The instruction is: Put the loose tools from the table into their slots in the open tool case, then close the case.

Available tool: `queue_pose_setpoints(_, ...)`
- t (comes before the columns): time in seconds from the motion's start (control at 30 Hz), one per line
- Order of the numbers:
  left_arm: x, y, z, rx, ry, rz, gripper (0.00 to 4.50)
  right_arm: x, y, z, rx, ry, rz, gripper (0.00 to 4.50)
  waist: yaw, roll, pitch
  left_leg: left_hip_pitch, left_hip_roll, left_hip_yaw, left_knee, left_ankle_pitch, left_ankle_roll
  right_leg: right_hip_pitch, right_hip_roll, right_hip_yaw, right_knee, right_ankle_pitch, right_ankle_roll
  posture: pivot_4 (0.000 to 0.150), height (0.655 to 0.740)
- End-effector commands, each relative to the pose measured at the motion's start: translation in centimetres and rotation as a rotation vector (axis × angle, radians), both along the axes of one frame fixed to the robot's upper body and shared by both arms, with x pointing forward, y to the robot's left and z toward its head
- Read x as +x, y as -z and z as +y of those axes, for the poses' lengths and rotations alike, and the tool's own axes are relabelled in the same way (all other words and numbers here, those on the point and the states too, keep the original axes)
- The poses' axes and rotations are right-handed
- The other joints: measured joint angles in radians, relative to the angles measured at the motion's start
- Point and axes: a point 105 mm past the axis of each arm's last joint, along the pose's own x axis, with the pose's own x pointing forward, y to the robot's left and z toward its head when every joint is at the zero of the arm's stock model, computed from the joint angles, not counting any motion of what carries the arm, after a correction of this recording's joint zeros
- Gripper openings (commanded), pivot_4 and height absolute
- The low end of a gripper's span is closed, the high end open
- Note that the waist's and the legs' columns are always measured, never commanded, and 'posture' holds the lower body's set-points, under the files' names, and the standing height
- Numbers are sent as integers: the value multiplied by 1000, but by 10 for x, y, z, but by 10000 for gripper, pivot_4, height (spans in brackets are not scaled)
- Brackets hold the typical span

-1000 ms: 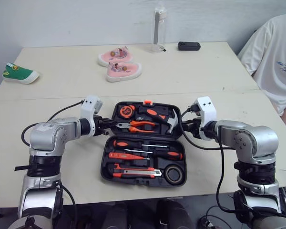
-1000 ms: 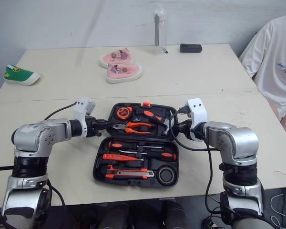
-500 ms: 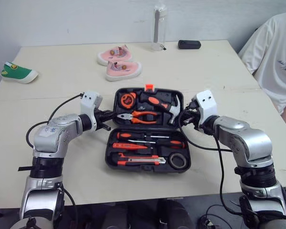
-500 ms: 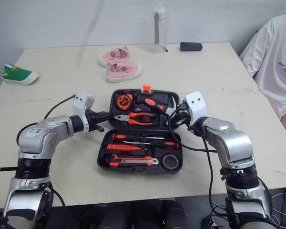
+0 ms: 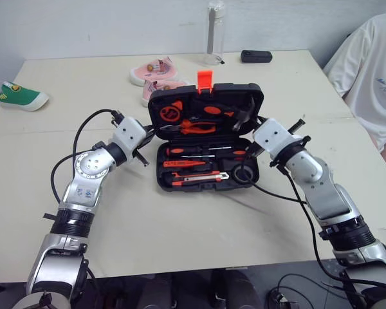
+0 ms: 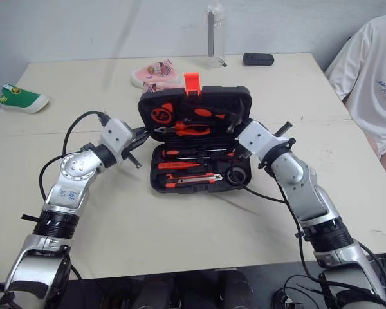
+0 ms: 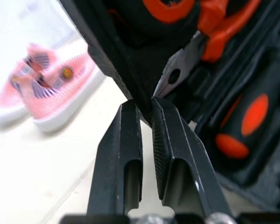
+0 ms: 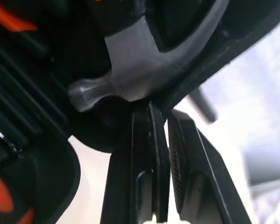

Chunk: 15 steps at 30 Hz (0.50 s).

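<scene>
Two hands grip the tool case [image 5: 206,179], one at each short end of its lid [image 5: 206,103]. The case sits mid-worktop [image 5: 180,238], long axis running left to right. Its base lies flat, with the screwdrivers [image 5: 202,152] slotted lengthwise. The lid stands tilted up, orange latch [image 5: 206,78] pointing upward.

My head views hide the contact. The left wrist view shows the left hand [image 7: 144,106] clenched on the lid's rim beside the pliers [image 7: 177,74]. The right wrist view shows the right hand [image 8: 161,111] clenched on the rim just under the hammer head [image 8: 130,65].

Beyond the case lie pink shoes [image 5: 156,67], then a bottle [image 5: 214,32].
</scene>
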Motion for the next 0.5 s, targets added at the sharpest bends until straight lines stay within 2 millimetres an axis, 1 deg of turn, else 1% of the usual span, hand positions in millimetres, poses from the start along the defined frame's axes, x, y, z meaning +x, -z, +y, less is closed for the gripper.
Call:
queue_pose_setpoints(0.03,-16,-20,25,75,-85,-216,0,-14,-6,-22,-33,59,-111,235,0,0,0,0,0,0,0,0,0,0,0,0,0,0,0,1500,7316)
queue_pose_setpoints(0.07,-22,-17,34,66,-114,-213,0,-20,-1,-26,-21,58,-101,235,-1,0,0,0,1,0,-1,0,0,0,0,0,-1,0,0,1500,7316)
queue_pose_setpoints(0.1,-28,-14,42,30,-122,-178,3997,-27,5,-29,-15,45,-78,4485,-3,0,0,0,1,0,-1,0,0,0,-1,0,-1,0,0,1500,7316)
queue_pose_setpoints(0.13,-35,-11,49,-25,-127,-125,9149,-37,11,-32,10,17,-37,10137,-4,0,0,0,1,1,-1,0,0,0,0,0,-2,0,0,1500,7316)
queue_pose_setpoints(0.17,-41,-10,53,-62,-124,-87,10185,-44,15,-34,27,-3,-9,11273,-4,0,0,0,2,1,-1,0,0,0,0,0,-2,0,0,1500,7316)
queue_pose_setpoints(0.2,-50,-3,63,-153,-125,46,14339,-55,18,-37,79,-46,61,15716,-2,0,0,0,2,1,-1,0,0,0,0,0,-1,0,0,1500,7316)
queue_pose_setpoints(0.23,-62,-1,71,-228,-110,151,18622,-69,18,-39,114,-100,126,20538,-3,0,0,1,2,1,-1,0,0,1,-1,2,-1,0,0,1500,7316)
queue_pose_setpoints(0.27,-78,1,81,-292,-85,273,22709,-87,15,-39,149,-179,198,24656,-3,0,0,2,4,-1,0,0,0,3,-1,4,-3,0,0,1500,7316)
queue_pose_setpoints(0.3,-93,1,86,-336,-53,379,27426,-103,13,-38,162,-247,263,30253,-3,1,0,3,5,-3,0,0,0,4,0,4,-3,0,0,1500,7316)
queue_pose_setpoints(0.33,-110,-1,93,-354,-16,463,32926,-119,11,-41,167,-296,345,36253,-2,1,0,3,5,-4,-1,0,0,5,0,4,-3,0,0,1500,7316)
queue_pose_setpoints(0.37,-125,-2,99,-358,14,548,37276,-134,10,-44,176,-336,432,41159,-1,1,1,5,5,-5,-1,0,0,8,0,4,-3,0,0,1500,7316)
queue_pose_setpoints(0.4,-138,-4,107,-352,34,617,42361,-148,8,-49,179,-370,525,45000,-1,2,1,7,5,-7,-1,0,0,10,0,3,-4,0,-1,1500,7316)
queue_pose_setpoints(0.43,-146,-7,114,-326,39,656,44190,-158,4,-54,193,-394,596,45000,1,2,2,9,5,-8,-1,-1,0,13,0,3,-4,0,-1,1500,7316)
queue_pose_setpoints(0.47,-150,-10,119,-296,42,686,44190,-165,0,-59,230,-408,671,45000,6,3,3,18,5,-9,-2,-2,1,24,-1,3,-8,-1,-1,1500,7316)
queue_pose_setpoints(0.5,-151,-13,123,-266,46,700,44190,-170,-5,-63,254,-421,718,45000,13,3,3,23,4,-11,-2,-5,1,29,-1,2,-12,-2,-3,1500,7316)
